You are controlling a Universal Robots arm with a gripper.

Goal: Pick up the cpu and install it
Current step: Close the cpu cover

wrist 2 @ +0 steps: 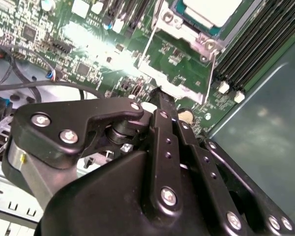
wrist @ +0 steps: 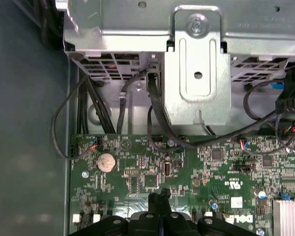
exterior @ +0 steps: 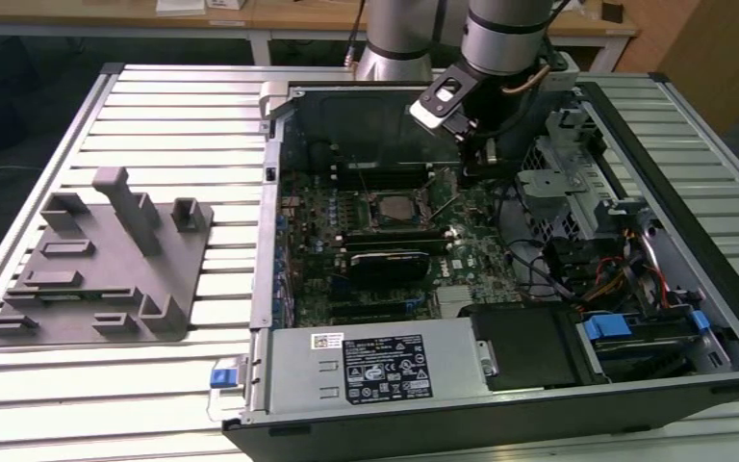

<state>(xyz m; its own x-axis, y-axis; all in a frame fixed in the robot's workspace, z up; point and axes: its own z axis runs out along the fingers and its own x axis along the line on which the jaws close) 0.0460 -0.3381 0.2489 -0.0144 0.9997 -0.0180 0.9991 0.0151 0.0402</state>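
The cpu (exterior: 392, 205) lies flat in its socket in the middle of the motherboard, inside the open computer case (exterior: 498, 423). In the second wrist view the cpu (wrist 2: 212, 10) shows a shiny silver top with a pale rim, and the metal socket frame (wrist 2: 179, 30) sits around it. My gripper (exterior: 477, 171) hangs low over the board, on the exterior view's right of the socket and apart from the cpu. Its black fingers (wrist: 160, 199) are pressed together and shut, with nothing between them, the tips (wrist 2: 156, 93) just above the green board.
A metal drive cage (wrist: 199, 64) and black cables (wrist: 88, 113) stand close past the fingertips. Memory slots (wrist 2: 255, 44) run beside the socket. A coin battery (wrist: 106, 161) sits on the board. A grey plastic fixture (exterior: 100, 269) lies outside the case, and a power supply (exterior: 369, 366) fills its near end.
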